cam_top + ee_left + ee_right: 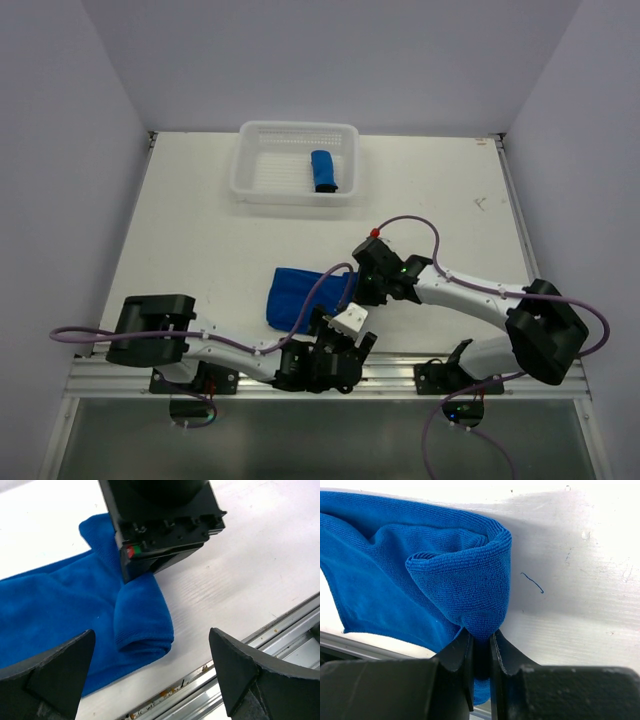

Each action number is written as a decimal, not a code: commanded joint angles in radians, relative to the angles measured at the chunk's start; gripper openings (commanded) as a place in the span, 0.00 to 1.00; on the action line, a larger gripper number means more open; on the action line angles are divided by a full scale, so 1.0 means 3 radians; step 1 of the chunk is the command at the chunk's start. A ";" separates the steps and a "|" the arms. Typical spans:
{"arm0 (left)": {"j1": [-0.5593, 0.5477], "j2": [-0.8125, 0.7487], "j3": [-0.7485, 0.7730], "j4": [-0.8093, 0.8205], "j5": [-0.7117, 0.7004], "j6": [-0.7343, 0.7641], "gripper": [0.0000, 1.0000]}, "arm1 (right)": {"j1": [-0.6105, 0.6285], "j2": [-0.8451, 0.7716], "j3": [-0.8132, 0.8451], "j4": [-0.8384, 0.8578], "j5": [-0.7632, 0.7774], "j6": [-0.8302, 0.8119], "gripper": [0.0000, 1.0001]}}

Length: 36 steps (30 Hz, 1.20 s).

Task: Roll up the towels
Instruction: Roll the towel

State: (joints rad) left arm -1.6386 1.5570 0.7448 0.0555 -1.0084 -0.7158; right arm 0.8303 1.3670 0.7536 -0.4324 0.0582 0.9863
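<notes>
We see the right end effector [481, 652] clamped on the partly rolled end of a blue towel [395, 570], its fingertips buried in the cloth. The towel lies near the front edge of the worktop [200, 250], and from above both arms hide its right part. The left end effector [150, 675] gapes wide just beside it, holding nothing. A second towel [323, 171], rolled, lies in the far basket [262, 185].

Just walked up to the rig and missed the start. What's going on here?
The right gripper has its fingers shut on the partly rolled end of a blue towel lying near the front edge of the table. The left gripper hovers over the same roll with its fingers wide open, holding nothing. A second towel, already rolled, lies in the white basket at the far side.
</notes>
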 commanded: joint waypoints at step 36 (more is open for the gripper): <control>0.0303 0.0450 0.0248 -0.0579 0.0155 -0.0896 0.00 | 0.0009 -0.0011 0.0131 -0.0016 -0.0021 0.0148 0.24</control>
State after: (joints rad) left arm -1.5528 1.7016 0.8101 -0.0547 -0.9691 -0.9081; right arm 0.8322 1.3537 0.7536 -0.4381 0.0319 1.0218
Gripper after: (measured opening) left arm 0.165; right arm 0.226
